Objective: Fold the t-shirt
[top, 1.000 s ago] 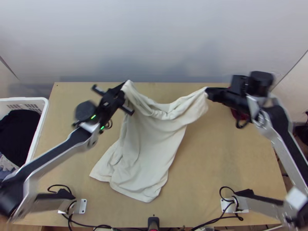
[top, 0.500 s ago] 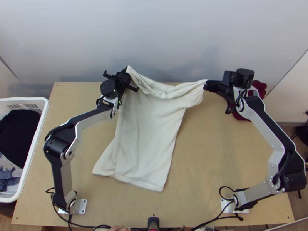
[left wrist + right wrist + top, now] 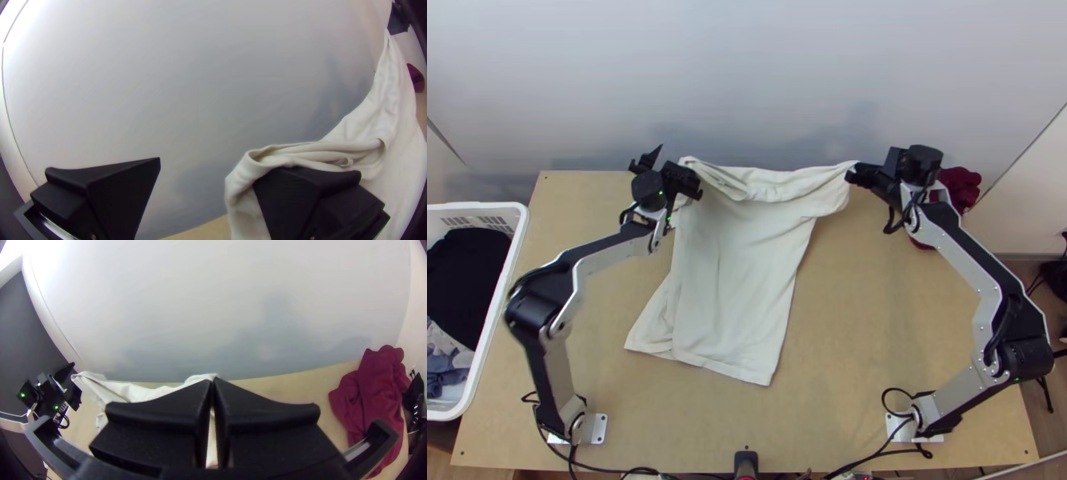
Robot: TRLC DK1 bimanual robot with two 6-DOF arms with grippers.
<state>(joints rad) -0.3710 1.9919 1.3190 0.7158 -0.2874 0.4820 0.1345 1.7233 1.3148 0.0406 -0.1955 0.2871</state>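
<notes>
The cream t-shirt (image 3: 739, 280) hangs from its far edge between the grippers, its lower part lying towards the table's near side. My left gripper (image 3: 665, 166) is at the shirt's far left corner. In the left wrist view my left gripper (image 3: 207, 171) stands wide open, with the shirt (image 3: 347, 155) draped around one finger. My right gripper (image 3: 853, 172) is shut on the far right corner. From the right wrist, my right gripper (image 3: 213, 381) has its fingers together, with the shirt (image 3: 133, 392) stretching from their tips to the other gripper.
A white basket (image 3: 517, 240) with dark and grey clothes stands at the table's left. Dark red cloth (image 3: 959, 188) lies at the far right, behind the right arm. A pale wall (image 3: 747, 80) rises beyond the far edge. Bare wood (image 3: 891, 320) extends right of the shirt.
Both grippers first moved away from the near edge; the left then shifted left and the right slightly left. The shirt's lower hem slid towards the far side, and its far edge straightened.
</notes>
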